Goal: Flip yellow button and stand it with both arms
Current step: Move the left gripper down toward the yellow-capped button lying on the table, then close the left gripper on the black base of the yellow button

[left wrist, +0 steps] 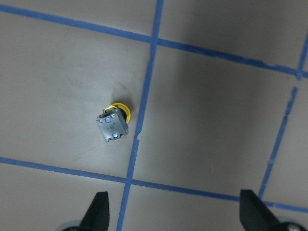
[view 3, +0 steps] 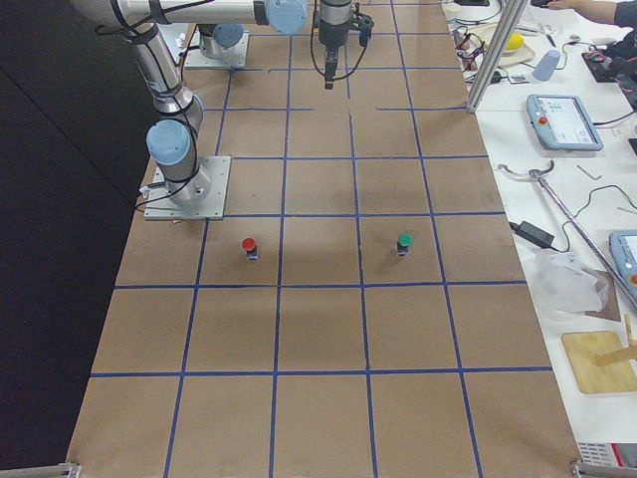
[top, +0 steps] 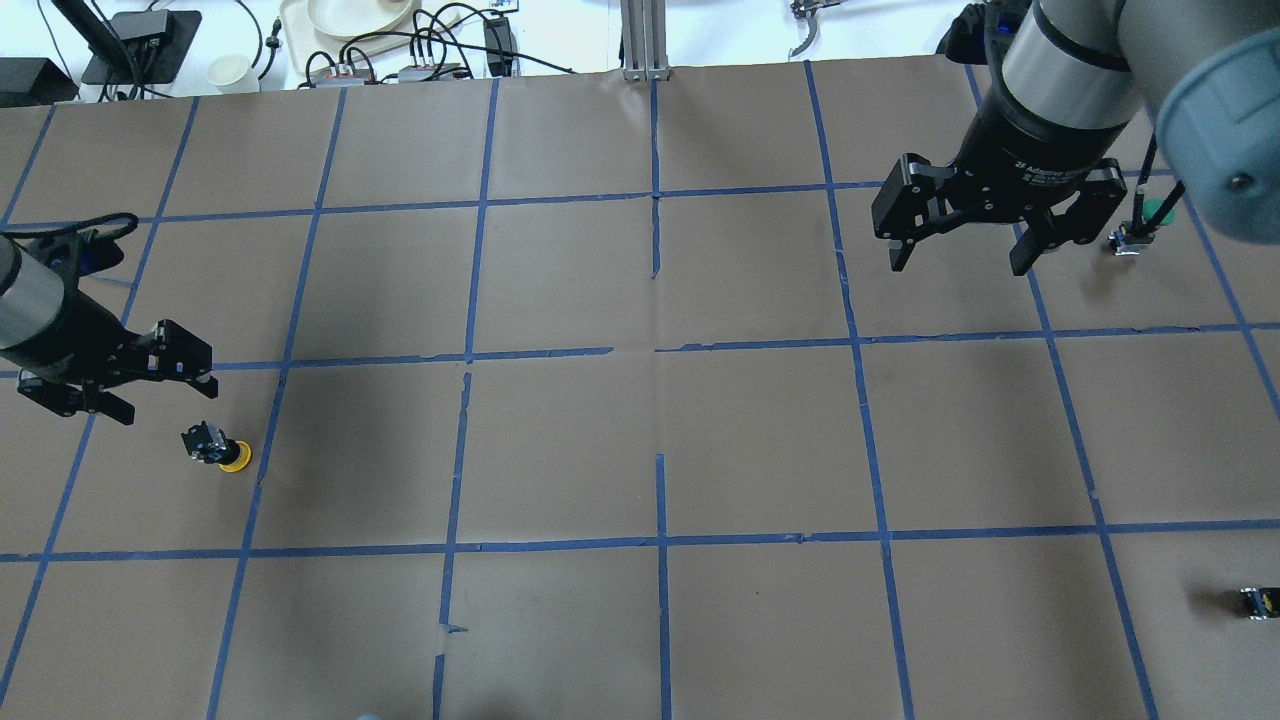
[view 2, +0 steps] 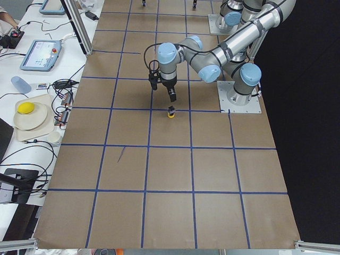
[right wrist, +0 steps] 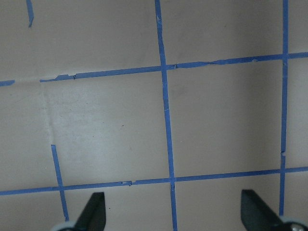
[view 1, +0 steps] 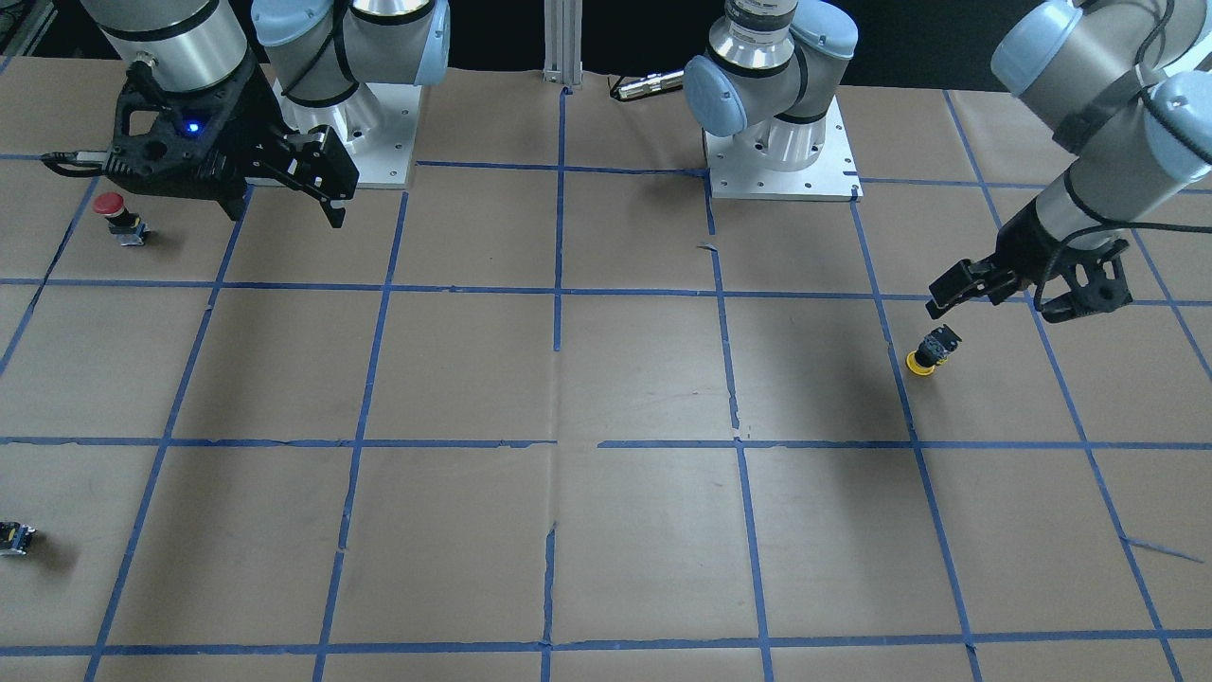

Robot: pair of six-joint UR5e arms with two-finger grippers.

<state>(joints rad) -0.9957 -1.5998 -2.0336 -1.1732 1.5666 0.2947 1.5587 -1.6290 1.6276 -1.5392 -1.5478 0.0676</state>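
Note:
The yellow button (view 1: 928, 352) rests cap-down and tilted on the brown paper, its grey-black body uppermost. It also shows in the overhead view (top: 218, 447), the exterior left view (view 2: 171, 112) and the left wrist view (left wrist: 114, 124). My left gripper (view 1: 1013, 301) is open and empty. It hovers well above the button without touching it (top: 165, 398) (view 2: 163, 93) (left wrist: 175, 214). My right gripper (top: 958, 262) is open and empty, high over the far side of the table (view 1: 284, 210) (right wrist: 175, 214).
A red-capped button (view 1: 114, 213) stands near my right gripper (view 3: 249, 246). A green-capped button (top: 1150, 215) stands beyond it (view 3: 403, 242). Blue tape lines grid the paper.

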